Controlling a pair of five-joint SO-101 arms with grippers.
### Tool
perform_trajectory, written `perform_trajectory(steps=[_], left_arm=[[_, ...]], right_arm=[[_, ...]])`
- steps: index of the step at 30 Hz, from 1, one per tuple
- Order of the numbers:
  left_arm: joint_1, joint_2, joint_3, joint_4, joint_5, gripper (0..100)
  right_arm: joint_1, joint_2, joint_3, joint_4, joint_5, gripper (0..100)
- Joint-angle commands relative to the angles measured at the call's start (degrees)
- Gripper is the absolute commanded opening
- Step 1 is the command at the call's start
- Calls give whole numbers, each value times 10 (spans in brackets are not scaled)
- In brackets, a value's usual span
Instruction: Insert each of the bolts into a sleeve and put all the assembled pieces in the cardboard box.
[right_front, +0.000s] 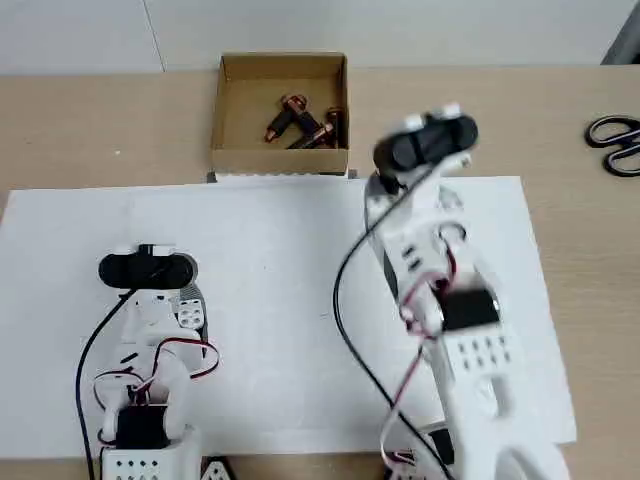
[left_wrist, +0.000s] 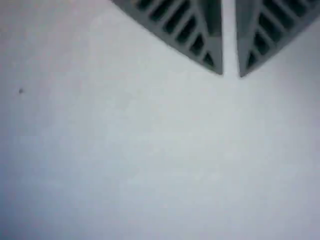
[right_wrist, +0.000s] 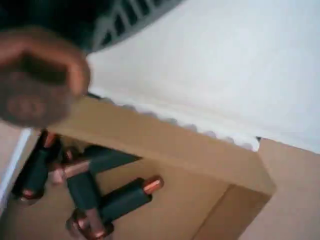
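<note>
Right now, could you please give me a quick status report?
Left tool shut, empty, over paper. Right tool shut on piece by cardboard box. Assembled pieces inside. Scissors well aside.

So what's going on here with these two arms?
The right arm is at the near edge of the cardboard box, its jaws gripping what looks like a copper-ended assembled piece. Several finished pieces lie in the box. The left arm sits low over the white paper, holding nothing.
</note>
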Motion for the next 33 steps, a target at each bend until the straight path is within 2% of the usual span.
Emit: perform_trajectory(steps=[1,6,17,33], left_arm=[[-3,-3,-4,3,-4,6],[-3,-3,-4,3,-4,6],[-3,-3,-4,3,-4,6],[-3,-3,-4,3,-4,6]], right_arm=[[1,107,-94,-69,-5,2],[1,259,-212,-92,-5,2],[-47,554,-542,-91,-3,2],[-50,877,-902,-92,-1,3]])
